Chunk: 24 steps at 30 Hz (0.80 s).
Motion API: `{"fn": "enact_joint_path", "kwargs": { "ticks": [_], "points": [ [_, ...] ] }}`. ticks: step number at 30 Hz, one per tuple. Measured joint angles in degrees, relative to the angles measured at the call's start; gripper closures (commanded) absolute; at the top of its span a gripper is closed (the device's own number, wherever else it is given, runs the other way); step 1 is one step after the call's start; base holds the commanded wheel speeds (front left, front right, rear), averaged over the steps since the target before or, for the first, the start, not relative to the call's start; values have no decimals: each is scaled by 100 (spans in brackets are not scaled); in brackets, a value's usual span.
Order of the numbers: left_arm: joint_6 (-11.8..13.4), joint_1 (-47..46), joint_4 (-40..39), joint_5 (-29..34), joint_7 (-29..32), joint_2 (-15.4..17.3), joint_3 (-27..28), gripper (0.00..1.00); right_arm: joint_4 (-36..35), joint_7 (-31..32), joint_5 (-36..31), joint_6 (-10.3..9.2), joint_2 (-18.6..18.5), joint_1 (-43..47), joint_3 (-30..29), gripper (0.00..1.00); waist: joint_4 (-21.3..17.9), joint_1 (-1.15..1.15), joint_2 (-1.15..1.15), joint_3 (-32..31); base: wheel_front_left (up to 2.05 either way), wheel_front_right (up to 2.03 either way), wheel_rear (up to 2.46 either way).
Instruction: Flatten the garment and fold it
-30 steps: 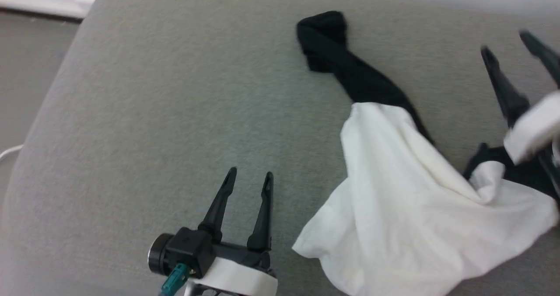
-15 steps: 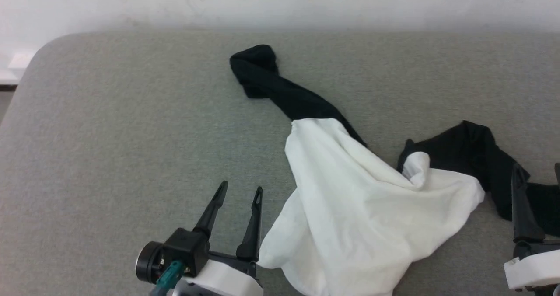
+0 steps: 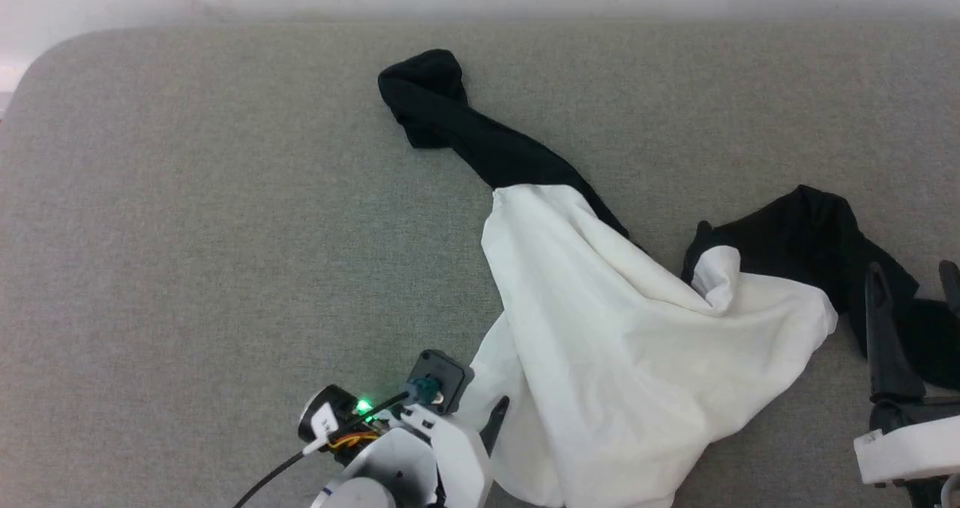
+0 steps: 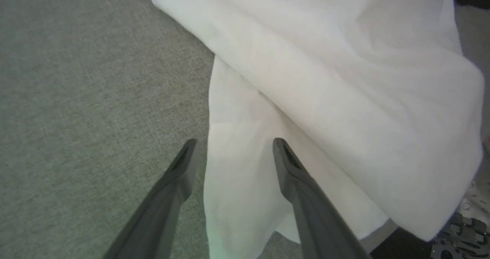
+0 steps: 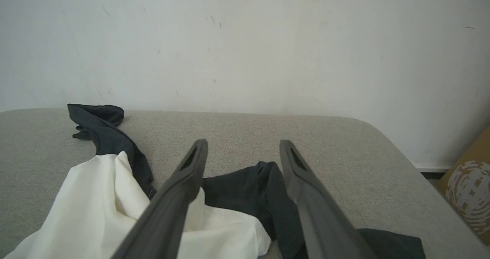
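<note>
1. Head view: crumpled white T-shirt with black sleeves point(image 3: 637, 343) sprawls right of centre on grey fabric counter point(image 3: 187, 230).
2. Left wrist view: left gripper point(image 4: 233, 144), fingers wide, straddles a white edge.
3. Right wrist view: right gripper point(image 5: 243, 144), fingers wide, over black sleeve point(image 5: 245, 188); brown cardboard box point(image 5: 469, 182) beyond.

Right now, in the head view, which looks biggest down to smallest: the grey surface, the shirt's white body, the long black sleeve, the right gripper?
1. grey surface
2. garment's white body
3. long black sleeve and right gripper: unranked, since the gripper sits nearer the camera and is cut off by the frame edge.
</note>
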Motion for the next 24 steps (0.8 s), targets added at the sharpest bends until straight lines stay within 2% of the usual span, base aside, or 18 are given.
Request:
{"fn": "enact_joint_path", "kwargs": {
  "ticks": [7, 9, 15, 20, 24],
  "points": [
    [-156, -438, 601, 111, 581, -69, -290, 0, 0, 41, 32, 1, 3, -110, 36, 0, 10, 0, 0, 148, 0, 0, 0],
    [-159, -533, 706, 115, 581, -90, -326, 100, -1, 44, 32, 0, 2, -116, 32, 0, 17, 0, 0, 160, 0, 0, 0],
    [-126, -469, 714, -183, 367, -218, -105, 100, -8, 43, 66, 1, 3, -211, -34, 0, 90, 0, 0, 138, 0, 0, 0],
    [315, 96, -58, -450, 369, -14, 347, 100, -10, 42, 81, 1, 4, -214, -90, 0, 231, 0, 0, 92, 0, 0, 0],
    [694, 905, -943, -617, 637, 232, 575, 100, -13, 44, 103, 0, 4, -207, -116, 0, 393, 0, 0, 59, 0, 0, 0]
  ]
}}
